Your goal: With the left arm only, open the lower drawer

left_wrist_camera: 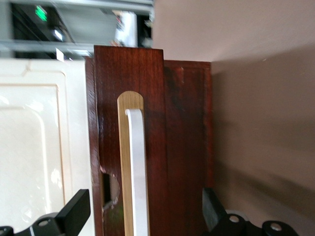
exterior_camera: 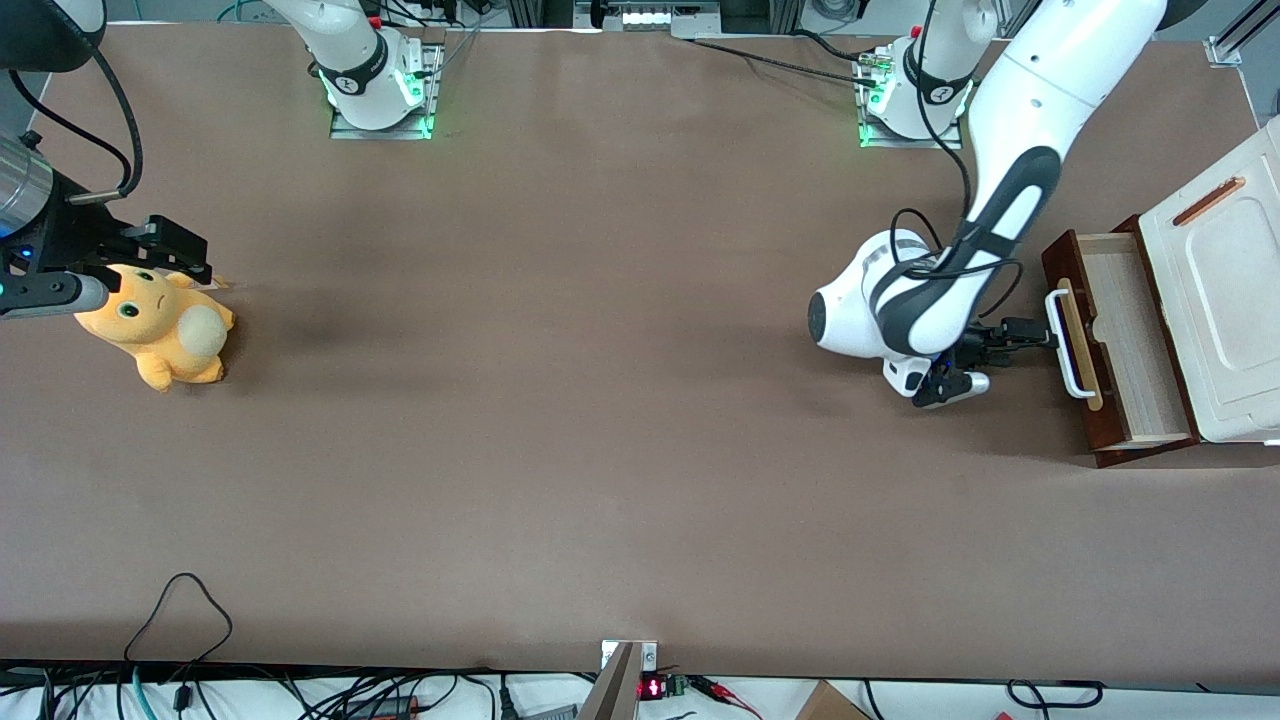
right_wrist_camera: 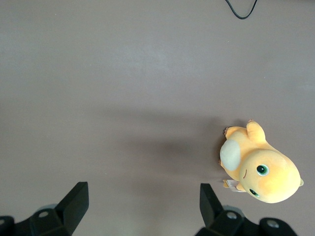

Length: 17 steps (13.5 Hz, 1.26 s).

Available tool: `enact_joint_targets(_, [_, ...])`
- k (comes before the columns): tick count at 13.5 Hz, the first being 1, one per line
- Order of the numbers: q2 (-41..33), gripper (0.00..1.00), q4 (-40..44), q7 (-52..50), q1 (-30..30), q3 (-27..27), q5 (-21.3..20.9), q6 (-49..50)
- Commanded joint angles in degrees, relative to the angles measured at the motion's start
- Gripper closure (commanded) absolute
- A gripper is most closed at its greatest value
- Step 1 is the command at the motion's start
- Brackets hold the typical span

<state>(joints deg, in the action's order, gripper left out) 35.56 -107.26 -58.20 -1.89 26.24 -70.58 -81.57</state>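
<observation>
No readable text or labels.

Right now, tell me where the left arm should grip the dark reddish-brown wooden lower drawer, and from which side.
Grip the white U-shaped bar handle mid-span, coming straight at the lower drawer front. The bar stands clear of the tan strip, giving room to close around it. The left gripper, open, already faces it, fingers wide apart.

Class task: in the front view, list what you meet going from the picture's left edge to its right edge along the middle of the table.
Orange plush toy → left arm → gripper, open in front of the white handle → lower drawer, pulled out → white cabinet.
</observation>
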Motion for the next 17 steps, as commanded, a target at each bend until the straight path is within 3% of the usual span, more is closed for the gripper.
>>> enact_joint_targets(1, [-5.04, 0.0, 3.1, 6.24, 0.39, 0.13, 7.28, -4.89])
enact_joint_targets(4, [-9.44, 0.0, 6.96, 13.44, 0.48, -0.84, 17.91, -7.38])
enact_joint_targets(6, [-14.87, 0.0, 8.2, 21.69, 0.48, -3.72, 27.29, -11.31])
enact_joint_targets(9, [-22.18, 0.0, 11.53, 35.39, 0.83, -13.37, 54.32, -14.23])
enact_joint_targets(12, [-27.89, 0.0, 11.54, 48.06, 2.24, -22.97, 68.96, -14.32])
enact_joint_targets(13, [-29.56, 0.0, 11.2, 51.4, 2.41, -24.99, 71.35, -14.32])
enact_joint_targets(17, [-35.9, 0.0, 7.94, 54.69, 2.68, -25.54, 71.64, -14.32])
